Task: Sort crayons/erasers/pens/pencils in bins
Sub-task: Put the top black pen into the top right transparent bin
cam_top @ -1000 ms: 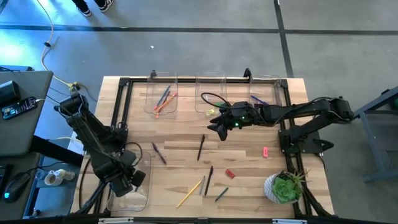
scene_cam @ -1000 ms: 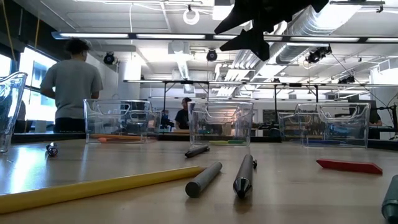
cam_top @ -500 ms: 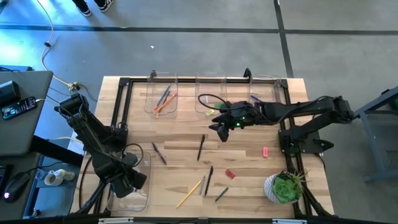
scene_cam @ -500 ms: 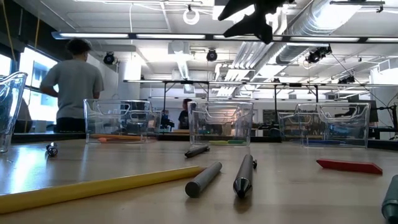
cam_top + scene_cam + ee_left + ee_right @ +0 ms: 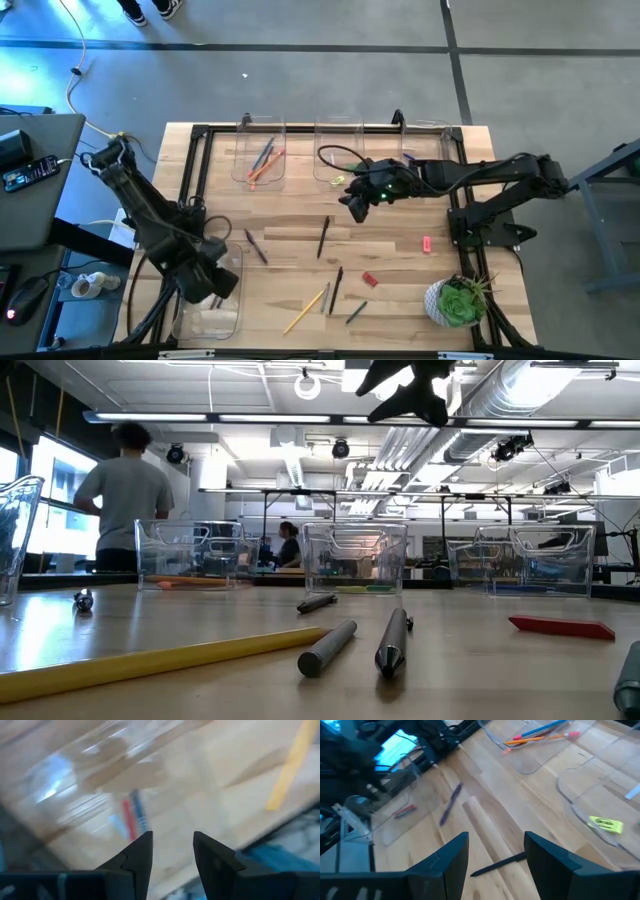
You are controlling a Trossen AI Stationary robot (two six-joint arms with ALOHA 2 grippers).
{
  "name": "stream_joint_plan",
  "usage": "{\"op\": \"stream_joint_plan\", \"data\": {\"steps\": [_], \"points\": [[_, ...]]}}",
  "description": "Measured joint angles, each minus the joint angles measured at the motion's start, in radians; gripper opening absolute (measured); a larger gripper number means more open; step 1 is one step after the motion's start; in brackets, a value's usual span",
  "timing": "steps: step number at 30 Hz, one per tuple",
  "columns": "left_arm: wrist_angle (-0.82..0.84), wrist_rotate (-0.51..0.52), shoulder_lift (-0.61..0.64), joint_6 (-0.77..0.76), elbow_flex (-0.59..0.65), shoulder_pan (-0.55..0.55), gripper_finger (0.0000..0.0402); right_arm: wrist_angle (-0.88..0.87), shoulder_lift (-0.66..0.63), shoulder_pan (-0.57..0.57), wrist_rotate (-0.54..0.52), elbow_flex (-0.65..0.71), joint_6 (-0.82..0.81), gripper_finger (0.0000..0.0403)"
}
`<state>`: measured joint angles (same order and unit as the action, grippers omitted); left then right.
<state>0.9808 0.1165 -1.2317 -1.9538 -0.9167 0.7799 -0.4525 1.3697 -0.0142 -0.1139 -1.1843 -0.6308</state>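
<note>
My left gripper [image 5: 172, 845] hangs open above the clear near-left bin [image 5: 225, 322], fingers pointing down. A red and blue stick [image 5: 133, 817] lies on the bin's floor below the fingers, apart from them. My right gripper [image 5: 352, 205] stands open and high over the table's middle, above a dark pen [image 5: 497, 864]. Three more clear bins line the far edge: one with orange and blue pencils [image 5: 262, 155], one with a yellow eraser [image 5: 606, 824], one at the far right [image 5: 430, 145]. More pens [image 5: 256, 247], a yellow pencil [image 5: 306, 310] and red erasers [image 5: 369, 280] lie loose on the wood.
A potted plant [image 5: 455, 300] stands at the near right corner. A black frame [image 5: 190, 180] rims the table. A pink eraser [image 5: 427, 243] lies right of centre. Bare wood shows between the far bins and the loose sticks. People stand in the room beyond the table [image 5: 120, 490].
My left arm has lifted a little above the near-left bin. In the low view my right gripper has risen, and only its fingertips show at the picture's top now.
</note>
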Motion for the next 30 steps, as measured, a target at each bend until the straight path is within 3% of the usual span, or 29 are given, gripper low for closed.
{"op": "stream_joint_plan", "data": {"steps": [12,21,30], "points": [[0.005,0.292,0.201,0.321,-0.05,-0.174,0.0115,-0.05,0.158,0.068,0.059,-0.066,-0.117,0.0183],[0.053,0.361,0.268,0.631,-0.05,-0.405,0.0115,-0.146,0.314,0.063,0.074,-0.159,-0.327,0.0183],[0.072,0.369,0.302,0.915,-0.049,-0.642,0.0115,-0.152,0.425,0.038,0.139,-0.163,-0.525,0.0183]]}}
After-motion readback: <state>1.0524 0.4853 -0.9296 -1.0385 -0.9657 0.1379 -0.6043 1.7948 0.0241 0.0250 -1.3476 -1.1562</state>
